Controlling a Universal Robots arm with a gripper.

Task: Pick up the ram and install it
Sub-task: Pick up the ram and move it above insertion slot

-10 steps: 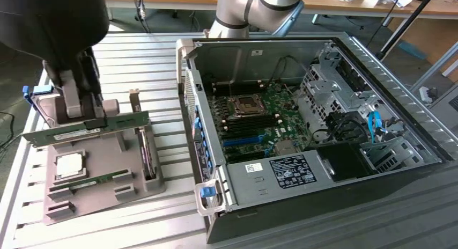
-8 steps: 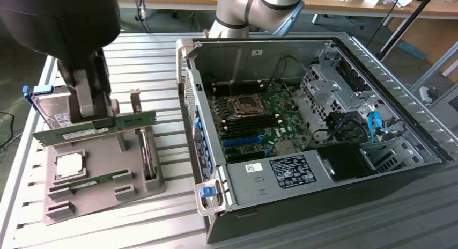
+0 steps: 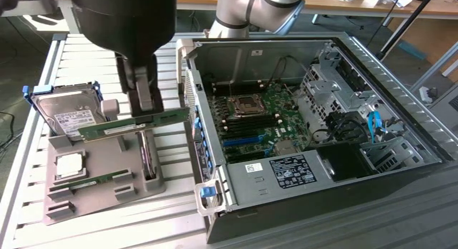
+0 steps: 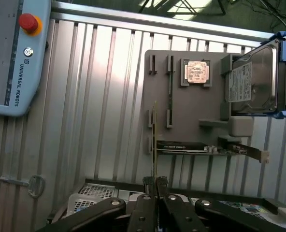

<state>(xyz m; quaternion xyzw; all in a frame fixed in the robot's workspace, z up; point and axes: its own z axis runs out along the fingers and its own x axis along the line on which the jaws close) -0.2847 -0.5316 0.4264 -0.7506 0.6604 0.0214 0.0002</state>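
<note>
**Claw clenched on the ram, above the holder**
The claw (image 3: 148, 107) grips the ram (image 3: 118, 129) by its upper edge. The stick hangs level and clear above the grey holder (image 3: 107, 158), one end reaching towards the case (image 3: 286, 61). A second stick (image 3: 89, 182) and the processor (image 3: 69, 164) lie in the holder, and the hard drive (image 3: 68, 112) stands at one corner.

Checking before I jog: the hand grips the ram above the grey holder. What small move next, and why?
Probably carry it toward the exterior view's right, over the case wall: the hand is shut on the ram, apparently clear of the grey holder, and the motherboard lies inside.
</note>
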